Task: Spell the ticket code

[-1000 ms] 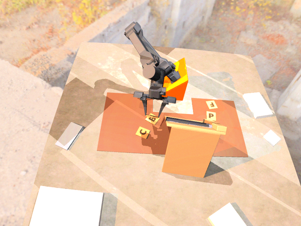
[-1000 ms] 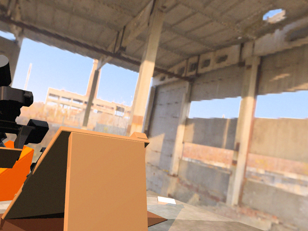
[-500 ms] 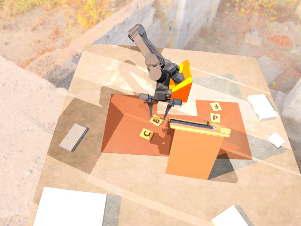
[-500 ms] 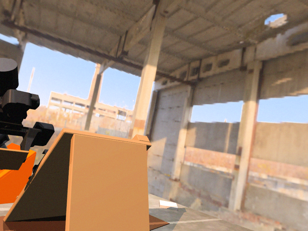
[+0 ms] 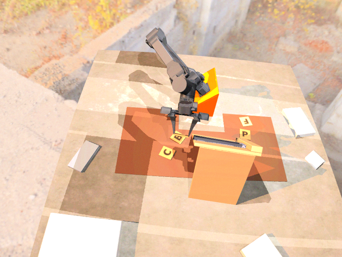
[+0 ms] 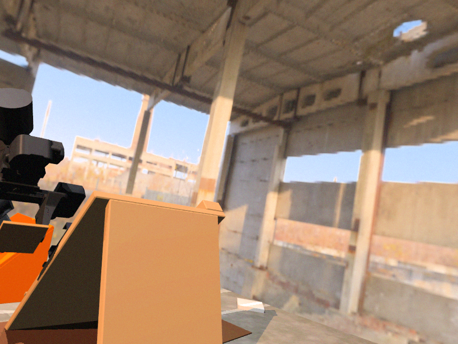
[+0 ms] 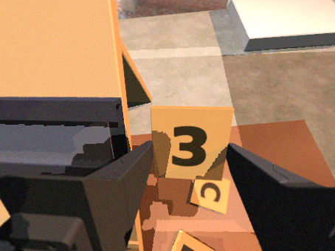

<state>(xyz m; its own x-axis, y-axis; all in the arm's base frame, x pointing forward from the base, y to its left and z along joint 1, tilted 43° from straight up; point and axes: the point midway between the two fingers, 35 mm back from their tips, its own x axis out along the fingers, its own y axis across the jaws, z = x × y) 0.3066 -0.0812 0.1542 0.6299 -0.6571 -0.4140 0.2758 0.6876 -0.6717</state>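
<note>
We see the gripper (image 7: 190, 161) pinching the 3 tile (image 7: 192, 142), just left of the rail's (image 5: 215, 141) open end. C tile (image 7: 211, 195) lies below it. Ticket is hidden behind the arm.

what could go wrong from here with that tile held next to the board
1. The gripper holds the tile only by its lower edges; catching it on the board beside it could twist or drop it.
2. The B tile and C tile lie right under the fingers; dipping lower could shove them.
3. The rail opens close by, so a tilted tile might jam at the mouth.
</note>
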